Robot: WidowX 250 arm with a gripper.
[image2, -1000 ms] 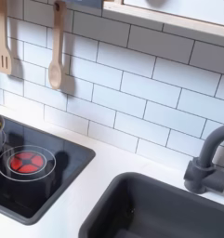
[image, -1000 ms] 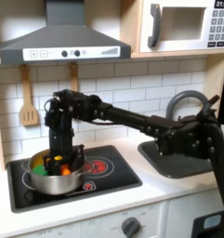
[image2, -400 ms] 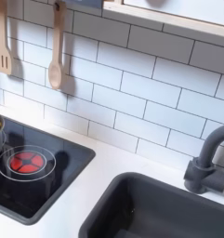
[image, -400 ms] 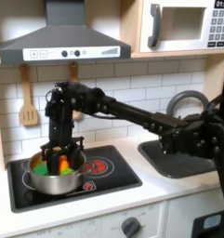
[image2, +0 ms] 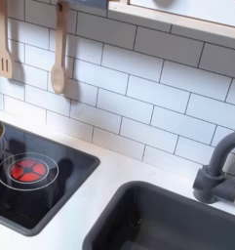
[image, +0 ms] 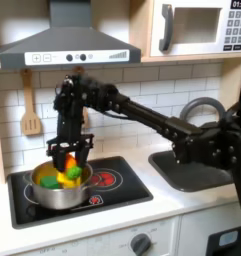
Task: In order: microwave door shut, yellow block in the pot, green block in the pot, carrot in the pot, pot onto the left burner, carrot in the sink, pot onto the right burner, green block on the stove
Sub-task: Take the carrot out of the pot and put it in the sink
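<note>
the table (image: 182,205) edge runs along the front, and on it the stove (image: 132,190) carries the pot (image: 57,190) on the burner at the first exterior view's left, with the red ring of the other burner bare beside it. a second ago the end effector (image: 68,160) was down inside the pot; now it has risen just above the rim, its fingers closed around the carrot (image: 69,161), which hangs orange between them. that suggests the take-out step is under way, with the carry to the sink (image: 187,172) at the first exterior view's right still ahead. inside the pot the yellow block (image: 40,180) and a green shape, probably the green block (image: 54,183), remain, though blur makes them hard to separate. further back, the microwave door (image: 190,27) sits shut. in the second exterior view the sink basin (image2: 177,225) is cut off at the bottom, and the pot shows as a mere sliver at the second exterior view's left edge.
</note>
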